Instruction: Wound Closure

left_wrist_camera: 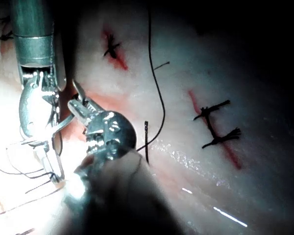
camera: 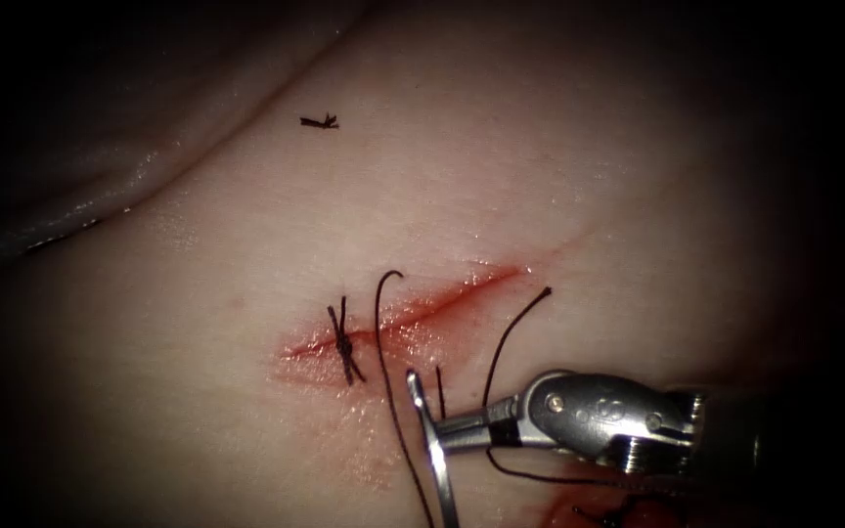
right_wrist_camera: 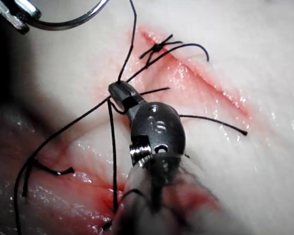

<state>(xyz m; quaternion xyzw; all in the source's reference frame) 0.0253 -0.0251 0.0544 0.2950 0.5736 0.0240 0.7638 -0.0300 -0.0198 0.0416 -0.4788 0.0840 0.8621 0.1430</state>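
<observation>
While right tool [right_wrist_camera: 118, 92] clamps jaws on dark thread [right_wrist_camera: 130, 39], left tool [right_wrist_camera: 14, 14] grips bright curved needle [right_wrist_camera: 73, 20] above tissue [right_wrist_camera: 264, 58].

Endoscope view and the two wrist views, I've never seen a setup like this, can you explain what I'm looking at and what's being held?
This is a surgical practice robot with two thin arms, each ending in a small two-jawed gripper. It is stitching a cut in a piece of pork belly, the tissue; there is no patient. The endoscope view looks down on the wound from above and in front. The two wrist views come from small cameras riding on each arm, very close to the tools.

One finished stitch already crosses the cut towards its left end, and a cut end of thread lies farther up.

The right gripper is shut on the dark thread. The left gripper holds the curved needle, which is out of the tissue, below the cut; where along its curve is hard to tell.
</observation>
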